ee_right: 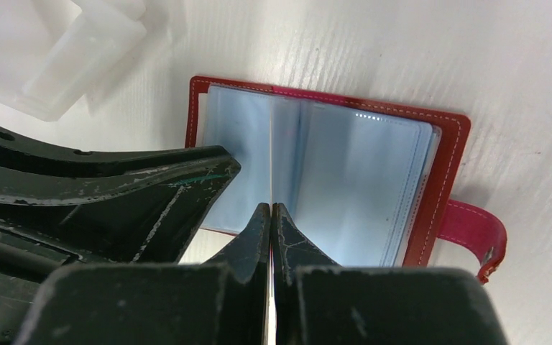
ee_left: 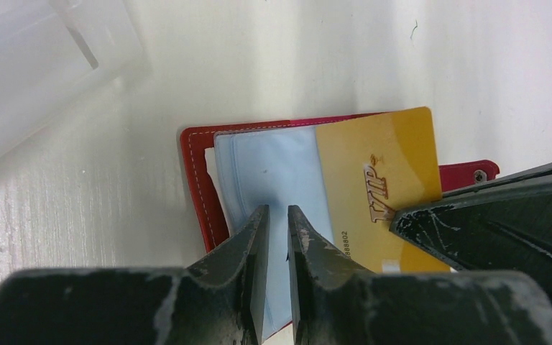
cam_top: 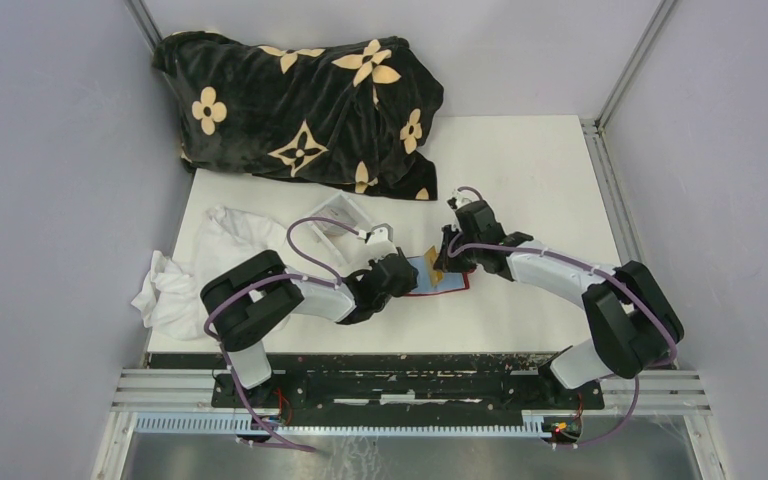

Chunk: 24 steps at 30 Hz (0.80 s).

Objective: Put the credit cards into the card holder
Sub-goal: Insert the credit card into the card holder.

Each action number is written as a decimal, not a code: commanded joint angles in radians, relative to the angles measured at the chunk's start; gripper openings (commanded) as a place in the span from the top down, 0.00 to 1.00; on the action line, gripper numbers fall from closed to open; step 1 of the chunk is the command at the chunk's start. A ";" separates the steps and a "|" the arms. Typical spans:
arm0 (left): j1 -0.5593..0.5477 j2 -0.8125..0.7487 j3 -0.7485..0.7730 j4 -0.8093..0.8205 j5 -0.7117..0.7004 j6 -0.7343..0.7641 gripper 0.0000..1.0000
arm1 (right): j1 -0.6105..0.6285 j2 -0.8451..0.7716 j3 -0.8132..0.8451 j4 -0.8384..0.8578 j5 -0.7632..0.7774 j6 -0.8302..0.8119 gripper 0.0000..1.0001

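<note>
The red card holder (cam_top: 457, 287) lies open on the table, its light blue card sleeves facing up. It also shows in the left wrist view (ee_left: 195, 180) and in the right wrist view (ee_right: 445, 180). My right gripper (cam_top: 447, 262) (ee_right: 271, 212) is shut on a yellow-orange credit card (ee_left: 381, 172) marked VIP. It holds the card on edge over the open sleeves. My left gripper (cam_top: 407, 275) (ee_left: 278, 215) rests at the holder's near-left edge over a blue sleeve. Its jaws stand a narrow gap apart with nothing between them. Other cards are not in view.
A clear plastic box (cam_top: 335, 215) (ee_left: 36, 65) (ee_right: 79, 57) stands just behind and left of the holder. A crumpled white cloth (cam_top: 200, 265) lies at the left. A black blanket with tan flowers (cam_top: 300, 110) fills the back left.
</note>
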 commanded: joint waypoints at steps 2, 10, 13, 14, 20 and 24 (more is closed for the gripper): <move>0.009 0.011 -0.046 -0.124 -0.005 0.056 0.76 | -0.004 -0.008 -0.040 0.091 -0.007 0.053 0.99; 0.009 0.019 -0.064 -0.124 -0.003 0.036 0.76 | -0.014 -0.040 -0.075 0.129 -0.010 0.069 0.99; 0.009 0.020 -0.071 -0.124 -0.003 0.030 0.76 | -0.022 -0.057 -0.077 0.128 -0.010 0.071 0.99; 0.009 0.020 -0.073 -0.124 -0.004 0.029 0.76 | -0.024 -0.062 -0.077 0.128 -0.010 0.070 0.99; 0.008 0.021 -0.077 -0.128 -0.005 0.025 0.76 | -0.036 -0.074 -0.079 0.125 -0.014 0.069 0.99; 0.009 0.023 -0.077 -0.129 -0.006 0.027 0.76 | -0.041 -0.059 -0.081 0.130 -0.022 0.067 0.99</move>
